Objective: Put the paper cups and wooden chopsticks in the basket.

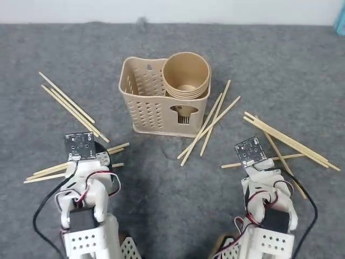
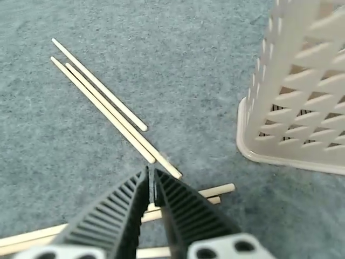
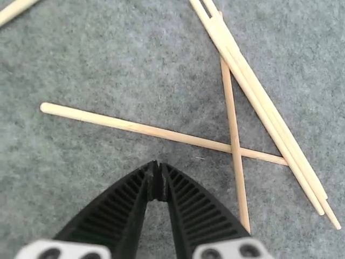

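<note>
Both arms crouch low at the near edge: left gripper pinched tight and empty above chopsticks, right gripper likewise closed on nothing. Paper cups sit stacked inside the basket; the sticks lie scattered on the carpet around it.

Beige, kraft brown and pale wood on grey.

The basket was a beige plastic, its walls patterned with neat rows of small slots, and the paper cups were a plain kraft brown. The chopsticks were a pale, yellowish wood. The carpet was a mottled grey, flecked lighter and darker. The arms were white, trailing red, black and white wires, each with a dark circuit board. The left gripper and right gripper were black, their inner faces finely ribbed. The wall was white.
</note>
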`<move>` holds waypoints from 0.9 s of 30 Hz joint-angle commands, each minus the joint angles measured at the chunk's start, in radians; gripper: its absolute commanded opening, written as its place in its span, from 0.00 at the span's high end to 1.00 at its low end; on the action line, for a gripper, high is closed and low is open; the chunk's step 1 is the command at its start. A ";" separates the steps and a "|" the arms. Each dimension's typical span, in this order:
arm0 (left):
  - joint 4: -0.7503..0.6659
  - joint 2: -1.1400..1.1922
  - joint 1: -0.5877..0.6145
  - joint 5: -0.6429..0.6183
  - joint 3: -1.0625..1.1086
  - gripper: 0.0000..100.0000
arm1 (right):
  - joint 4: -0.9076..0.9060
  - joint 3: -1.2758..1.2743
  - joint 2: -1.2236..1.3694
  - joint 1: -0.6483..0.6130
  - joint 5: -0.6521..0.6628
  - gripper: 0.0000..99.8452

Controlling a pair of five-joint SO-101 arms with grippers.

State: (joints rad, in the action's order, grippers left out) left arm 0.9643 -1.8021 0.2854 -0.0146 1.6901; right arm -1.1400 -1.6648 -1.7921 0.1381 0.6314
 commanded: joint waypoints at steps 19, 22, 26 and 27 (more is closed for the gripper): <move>0.006 -0.012 0.021 -0.005 -0.004 0.99 | 0.050 0.413 0.153 0.013 -0.071 0.93; 0.006 -0.012 0.021 -0.005 -0.004 0.99 | 0.065 0.555 0.375 -0.007 -0.072 0.93; 0.006 -0.012 0.021 -0.005 -0.004 0.99 | 0.104 0.749 0.722 -0.027 -0.087 0.93; 0.006 -0.012 0.021 -0.005 -0.004 0.99 | 0.111 0.792 0.802 -0.031 -0.083 0.93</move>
State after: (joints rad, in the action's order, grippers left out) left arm 0.9643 -1.8021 0.3007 -0.0146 1.6901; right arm -1.0679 -1.0388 -1.2398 0.1212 0.5577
